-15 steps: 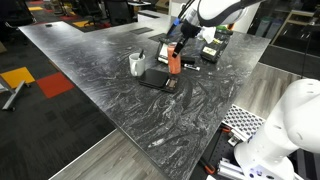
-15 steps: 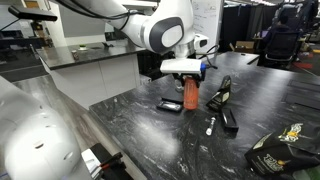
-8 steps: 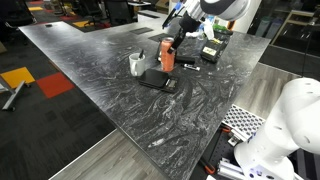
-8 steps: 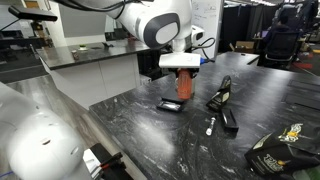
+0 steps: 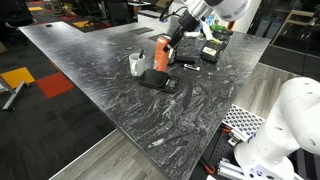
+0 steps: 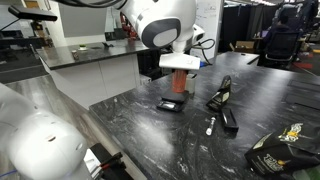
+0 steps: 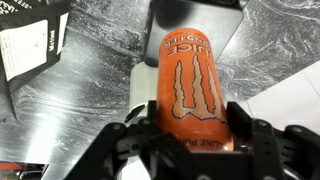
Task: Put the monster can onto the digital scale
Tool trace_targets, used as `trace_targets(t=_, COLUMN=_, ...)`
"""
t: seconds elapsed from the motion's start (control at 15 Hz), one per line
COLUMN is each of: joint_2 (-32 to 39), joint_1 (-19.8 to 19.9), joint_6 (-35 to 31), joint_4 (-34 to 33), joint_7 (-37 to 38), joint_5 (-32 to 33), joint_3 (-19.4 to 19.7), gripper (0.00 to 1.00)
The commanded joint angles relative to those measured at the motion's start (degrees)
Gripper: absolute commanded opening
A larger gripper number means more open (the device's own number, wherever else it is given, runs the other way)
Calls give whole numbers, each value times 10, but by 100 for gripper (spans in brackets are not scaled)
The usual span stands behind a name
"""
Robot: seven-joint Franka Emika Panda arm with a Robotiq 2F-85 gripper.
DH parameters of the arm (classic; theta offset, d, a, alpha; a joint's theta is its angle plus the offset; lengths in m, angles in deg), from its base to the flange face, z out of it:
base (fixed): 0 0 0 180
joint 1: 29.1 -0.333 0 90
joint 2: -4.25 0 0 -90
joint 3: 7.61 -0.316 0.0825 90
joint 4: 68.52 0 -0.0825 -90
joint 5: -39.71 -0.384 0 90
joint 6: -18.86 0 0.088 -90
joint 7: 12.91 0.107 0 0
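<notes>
In wrist view, the monster can (image 7: 190,95) covers much of the digital scale (image 7: 231,45).

Orange can (image 5: 162,53) seemingly above black scale (image 5: 157,81)

The can (image 7: 190,90) has a smooth, glossy orange metal skin with a soft sheen, and the gripper (image 7: 188,140) on either side of it looks like matt black plastic. The scale (image 5: 157,81) is a glossy black slab on a table (image 5: 90,70) with a polished, dark, grey-veined top that looks like stone.
</notes>
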Motion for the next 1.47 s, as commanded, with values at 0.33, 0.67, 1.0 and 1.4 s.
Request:
trace_targets(t=0.33, joint_2=95, joint_1=9, joint_6=4, joint_4=-53, joint_7=-15, joint_5=-15, joint_3=-24, gripper=43)
trace_targets(t=0.67, joint_2=118, joint_1=24, joint_6=7, joint_4=-74, joint_7=-4, joint_5=10, joint_3=-57, gripper=98)
trace_targets(t=1.0, joint_2=113, joint_1=40, joint_6=-4, joint_4=-72, joint_7=8, joint_5=31, joint_3=-79, gripper=100)
trace_targets(t=1.4, joint_2=113, joint_1=89, joint_6=35, joint_4=-80, joint_7=171, joint_5=150, joint_3=-108, gripper=100)
